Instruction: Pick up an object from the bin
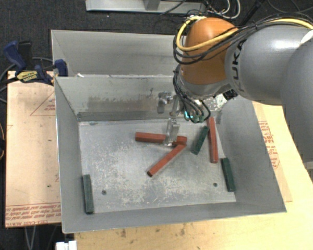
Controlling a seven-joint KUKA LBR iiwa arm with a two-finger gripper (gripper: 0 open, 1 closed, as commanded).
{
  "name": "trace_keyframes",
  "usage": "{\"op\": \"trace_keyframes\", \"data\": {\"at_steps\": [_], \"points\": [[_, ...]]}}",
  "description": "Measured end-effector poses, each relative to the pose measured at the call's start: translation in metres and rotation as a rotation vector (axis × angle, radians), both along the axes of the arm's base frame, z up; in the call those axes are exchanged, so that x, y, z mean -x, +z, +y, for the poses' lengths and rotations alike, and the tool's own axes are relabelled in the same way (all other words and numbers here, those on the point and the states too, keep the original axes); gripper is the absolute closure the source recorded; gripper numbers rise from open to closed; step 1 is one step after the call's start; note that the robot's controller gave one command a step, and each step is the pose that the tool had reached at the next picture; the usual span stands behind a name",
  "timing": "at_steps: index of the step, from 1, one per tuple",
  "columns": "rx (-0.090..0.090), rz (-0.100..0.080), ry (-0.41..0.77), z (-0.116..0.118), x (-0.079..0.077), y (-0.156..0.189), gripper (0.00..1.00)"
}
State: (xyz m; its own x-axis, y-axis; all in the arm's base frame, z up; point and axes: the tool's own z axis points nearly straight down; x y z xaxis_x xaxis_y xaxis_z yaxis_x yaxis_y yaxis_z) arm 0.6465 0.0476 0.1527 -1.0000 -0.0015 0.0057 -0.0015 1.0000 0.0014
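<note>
Gripper (pixel 172 135) over red stick (pixel 148 137) (long axis left-right, mid-bin); open or closed unclear.

The thick silver-grey metal arm (pixel 274 61) reaches in from the right, its last link running leftward to a rounded orange wrist cover (pixel 206 51) with yellow and black cables (pixel 198 22) looped over its top. Beneath the cover a tangle of thin wires hangs, and the slim metal two-finger gripper (pixel 172 136) points straight down, upright and well below the wrist.
</note>
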Motion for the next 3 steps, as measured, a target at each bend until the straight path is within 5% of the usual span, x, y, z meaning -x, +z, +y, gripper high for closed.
{"op": "trace_keyframes", "data": {"at_steps": [1,2,3], "points": [[-0.002,0.0,0.198,0.003,0.02,-0.084,0.0],[-0.001,-0.009,0.196,0.003,0.017,-0.079,1.0],[-0.001,-0.02,0.404,0.062,-0.002,0.103,1.0]]}}
